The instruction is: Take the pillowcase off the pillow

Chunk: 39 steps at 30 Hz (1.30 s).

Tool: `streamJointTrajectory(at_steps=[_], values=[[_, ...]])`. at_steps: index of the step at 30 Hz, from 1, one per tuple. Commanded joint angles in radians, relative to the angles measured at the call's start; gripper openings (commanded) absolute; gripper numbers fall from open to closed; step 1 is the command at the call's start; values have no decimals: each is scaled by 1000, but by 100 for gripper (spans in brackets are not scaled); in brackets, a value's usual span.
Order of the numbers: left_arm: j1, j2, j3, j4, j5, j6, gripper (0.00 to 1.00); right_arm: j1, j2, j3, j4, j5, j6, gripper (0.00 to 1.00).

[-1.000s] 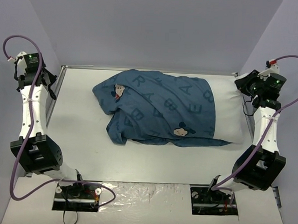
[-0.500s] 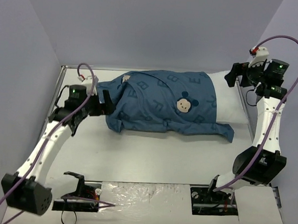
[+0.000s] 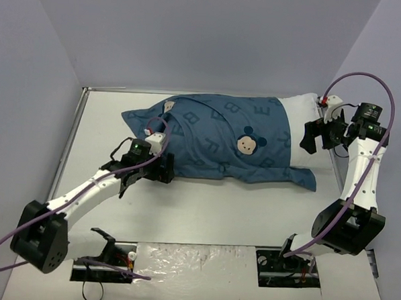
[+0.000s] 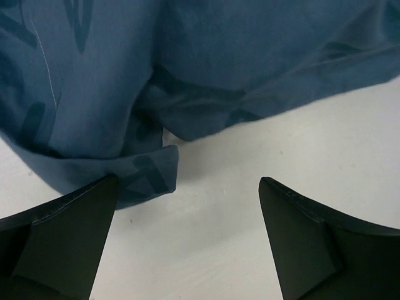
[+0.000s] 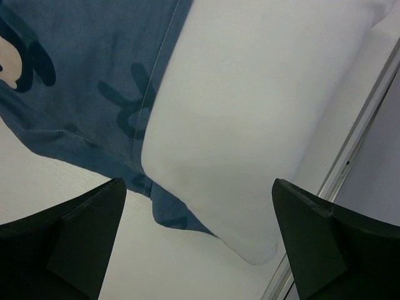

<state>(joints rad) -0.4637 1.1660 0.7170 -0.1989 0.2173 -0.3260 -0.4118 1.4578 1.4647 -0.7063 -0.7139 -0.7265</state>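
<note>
The left end effector sits at the near left end of the pillow, its jaws spread wide and holding nothing. In the left wrist view its fingers straddle bare worktop, with a folded blue hem just beside the left one. The pillowcase covers the left and middle of the pillow, bunched into folds at the left end, and one mouse face shows right of the pillow's middle. The pillow's white right end pokes out bare. A loose blue corner trails off the pillow's near right side. The right end effector hovers over that bare end, jaws wide apart, gripping nothing.
</note>
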Motion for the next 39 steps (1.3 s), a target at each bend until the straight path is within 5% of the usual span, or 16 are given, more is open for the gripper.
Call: streamJointTrajectory(at_steps=[1,12,16,17,18,20,22,23,24,33,39], values=[[0,116,106,99,-62,96,94,-8,-1,-9,-41,16,-70,98],[3,277,185,179,-84,243,100,-51,119,-63,8,85,-94,96],[26,368,196,225,0,234,70,-42,194,-83,91,67,-65,95],[33,382,193,231,10,217,47,-41,213,-90,108,29,-65,91],[37,383,191,233,13,209,37,-35,223,-99,111,15,-59,87],[52,370,188,227,14,200,21,-22,246,-110,110,-25,-41,63],[69,344,199,178,2,197,15,-9,251,-121,114,-73,-18,35],[97,309,214,143,-24,191,8,-7,236,-125,140,-82,31,10],[117,287,222,119,-36,188,5,-7,217,-132,168,-79,67,0],[587,60,317,-111,-126,130,2,-59,42,-61,332,97,262,0],[648,58,398,-184,-190,105,2,-125,35,-46,364,131,268,0]])
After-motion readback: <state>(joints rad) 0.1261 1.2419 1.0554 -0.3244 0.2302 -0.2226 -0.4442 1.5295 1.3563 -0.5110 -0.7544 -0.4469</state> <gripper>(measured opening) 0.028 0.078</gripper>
